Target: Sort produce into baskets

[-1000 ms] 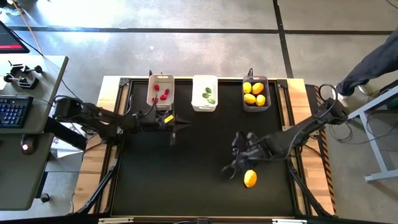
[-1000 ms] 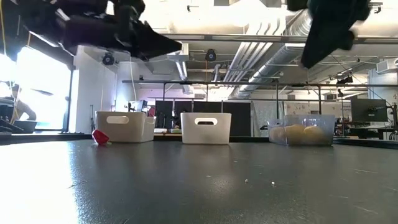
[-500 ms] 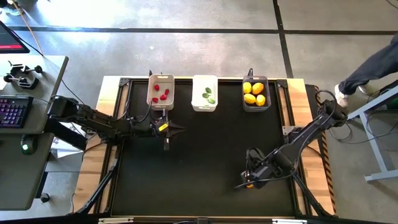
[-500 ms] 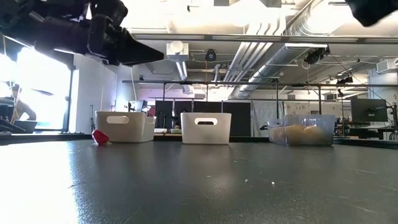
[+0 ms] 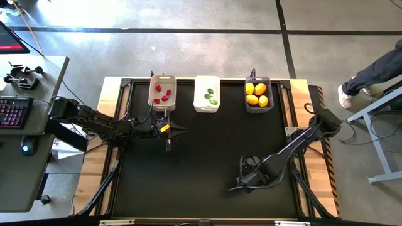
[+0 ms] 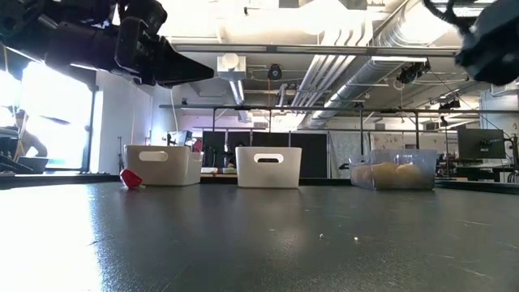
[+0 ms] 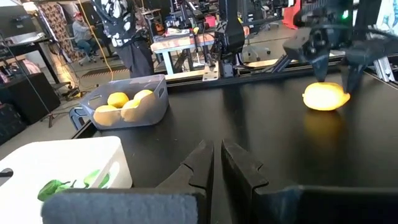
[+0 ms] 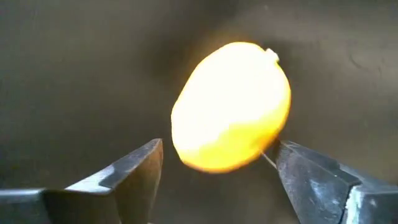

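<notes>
A yellow lemon [image 8: 231, 106] lies on the black table [image 5: 201, 157], toward its near right part. My right gripper [image 8: 217, 165] points down over it, open, one finger on each side of the fruit. In the high view the gripper [image 5: 246, 180] hides the lemon. The left wrist view shows the lemon [image 7: 325, 97] resting on the table under those fingers. My left gripper [image 5: 174, 130] hovers shut, level, near the beige basket [image 5: 162, 92], which holds red pieces. The white basket [image 5: 206, 94] holds green pieces. Yellow fruits fill the dark grey basket [image 5: 258, 94].
The three baskets stand in a row along the far edge. A red piece [image 6: 130, 178] lies on the table beside the beige basket in the low view. A person's leg and shoe [image 5: 370, 69] show off the table's right side. A desk with a keyboard [image 5: 16, 112] stands at the left.
My right gripper has gone toward the table's near edge and down, and tipped over until it points down. It now covers the lemon, which lay in plain sight beside it before. My left gripper has drawn back a little toward the table's left edge, still shut.
</notes>
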Robot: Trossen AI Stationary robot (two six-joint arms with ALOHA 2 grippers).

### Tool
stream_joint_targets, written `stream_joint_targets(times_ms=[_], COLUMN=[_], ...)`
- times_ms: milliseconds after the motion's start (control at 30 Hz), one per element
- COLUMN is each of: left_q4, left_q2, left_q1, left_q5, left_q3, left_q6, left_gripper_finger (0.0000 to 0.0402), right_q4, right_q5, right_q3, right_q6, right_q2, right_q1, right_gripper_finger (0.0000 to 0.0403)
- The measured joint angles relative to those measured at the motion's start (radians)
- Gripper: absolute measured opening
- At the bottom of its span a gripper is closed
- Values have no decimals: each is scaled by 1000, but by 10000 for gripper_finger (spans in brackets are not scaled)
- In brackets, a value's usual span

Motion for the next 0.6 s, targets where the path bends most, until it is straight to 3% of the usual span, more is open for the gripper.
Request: stream_joint_targets(times_ms=[333, 600], left_q4=[0, 7], left_q2=[0, 0], left_q1=[0, 0], left_q5=[0, 8], left_q3=[0, 0], left_q6=[-4, -55], left_gripper_finger=[17, 17], right_q4=[-1, -25], right_q5=[42, 110], right_q3=[0, 0], right_q6=[-173, -358], right_q2=[64, 64], right_q1=[-72, -137], right_gripper_finger=[293, 191])
